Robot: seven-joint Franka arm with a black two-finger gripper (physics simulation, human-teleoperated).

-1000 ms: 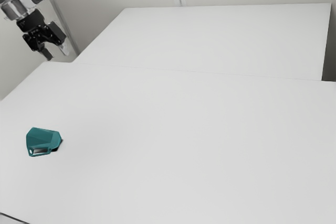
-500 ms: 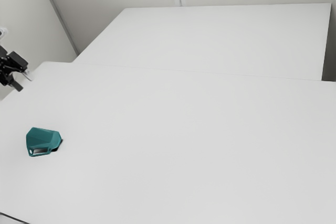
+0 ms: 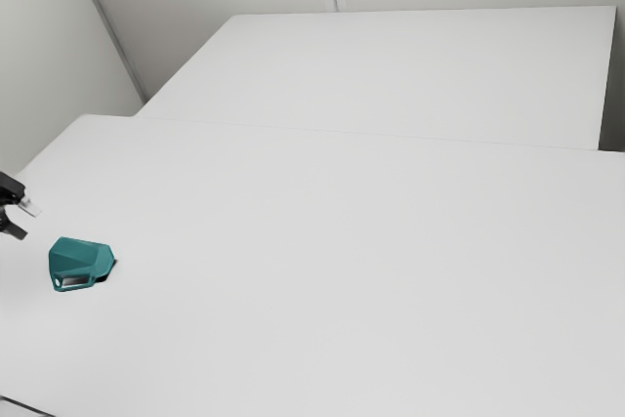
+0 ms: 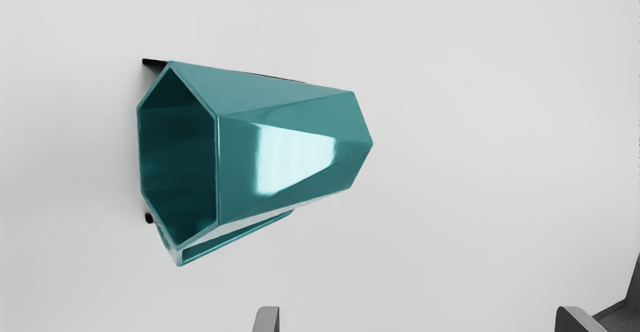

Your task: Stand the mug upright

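Black and grey, our gripper [image 4: 417,317] hangs near the mug, its two fingers standing wide apart with nothing held between them. How high we are above the tabletop, we cannot tell for sure.

The teal mug [image 4: 295,152] lies on its side on the white table [image 3: 342,271], so it is not upright. In the wrist view its length runs roughly along the line from one finger to the other, with the handle [image 4: 237,237] on the side toward our fingertips and the rim [image 4: 217,172] at the wider end.

We judge it light and rigid, perhaps ceramic or hard plastic. Its glossy, tapering facets could slide between our pads, and the thin rim and slim handle look like the parts to spare from hard squeezing. A hold across the body, toward the wider end, seems soundest to us; that would ask for a turn of the hand, then a lift and a tilt to bring the narrower base down. If we let go while it leans, it might roll or topple.

The table's slanting edge passes beyond the mug at the exterior view's left, so we would swing sparingly that way. Toward the exterior view's right the surface runs broad, giving us room to tip and set down.
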